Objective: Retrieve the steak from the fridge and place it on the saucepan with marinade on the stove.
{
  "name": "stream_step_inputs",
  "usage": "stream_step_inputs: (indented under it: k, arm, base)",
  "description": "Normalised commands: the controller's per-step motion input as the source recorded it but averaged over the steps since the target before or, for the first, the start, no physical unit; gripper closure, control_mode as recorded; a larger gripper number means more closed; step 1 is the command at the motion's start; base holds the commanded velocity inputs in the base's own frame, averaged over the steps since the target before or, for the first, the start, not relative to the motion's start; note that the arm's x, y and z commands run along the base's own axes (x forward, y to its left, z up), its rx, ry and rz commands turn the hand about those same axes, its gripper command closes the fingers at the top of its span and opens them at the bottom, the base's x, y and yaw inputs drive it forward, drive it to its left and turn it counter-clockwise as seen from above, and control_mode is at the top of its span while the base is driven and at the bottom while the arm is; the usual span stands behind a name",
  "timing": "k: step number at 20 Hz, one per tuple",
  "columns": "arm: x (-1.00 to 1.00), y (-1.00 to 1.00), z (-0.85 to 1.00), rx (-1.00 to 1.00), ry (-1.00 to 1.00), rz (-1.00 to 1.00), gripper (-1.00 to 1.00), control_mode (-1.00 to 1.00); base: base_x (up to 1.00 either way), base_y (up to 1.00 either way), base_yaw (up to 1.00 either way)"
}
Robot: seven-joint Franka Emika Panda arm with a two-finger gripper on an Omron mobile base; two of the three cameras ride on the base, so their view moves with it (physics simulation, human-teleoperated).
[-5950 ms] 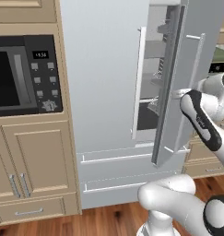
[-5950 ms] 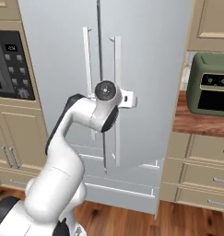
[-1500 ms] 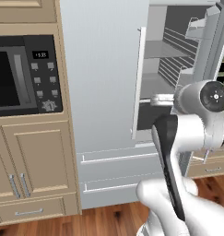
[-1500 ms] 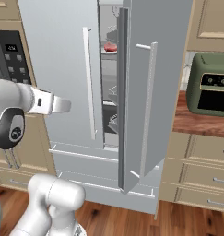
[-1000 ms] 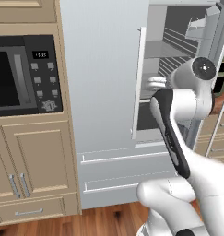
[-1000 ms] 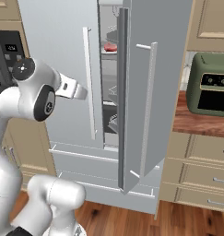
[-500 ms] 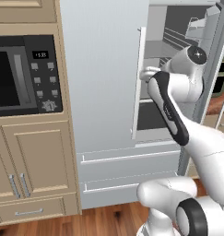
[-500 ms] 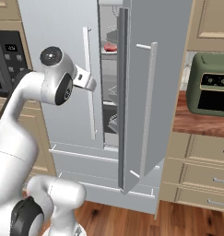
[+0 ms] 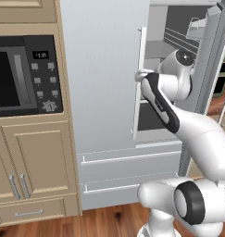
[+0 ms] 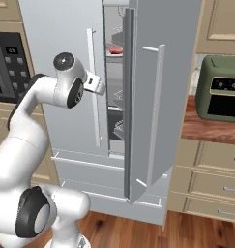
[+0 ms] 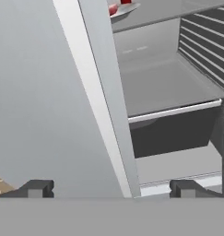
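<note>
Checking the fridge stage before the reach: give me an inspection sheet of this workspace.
Surface: wood floor.
Job's things: fridge, right door swung open, left door shut; steak on an upper shelf, on a white plate.
Clutter: nothing seen.
Grippers: gripper open, straddling the left door's edge.
Cables: nothing seen.
Surroundings: black microwave, green toaster oven, beige cabinets.

fridge (image 10: 153, 97) right door swung from partly open to wide open | arm released it, rose | gripper (image 10: 100, 88) swung toward left door's handle (image 10: 94, 87)
</note>
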Motion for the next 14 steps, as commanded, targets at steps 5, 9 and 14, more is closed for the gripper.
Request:
stream_step_inputs:
  k: [5,9,14]
  arm:
    - [0.49,0.02,-0.25,-0.01,-0.05,0.0,-1.0,-1.0]
    - [0.58,0.09,-0.03,0.0,-0.03,0.0,-1.0,-1.0]
    - [0.59,0.12,0.0,0.0,-0.02,0.0,-1.0,-1.0]
  base:
    - [0.0,0.0,0.0]
    - [0.0,0.0,0.0]
    - [0.0,0.0,0.0]
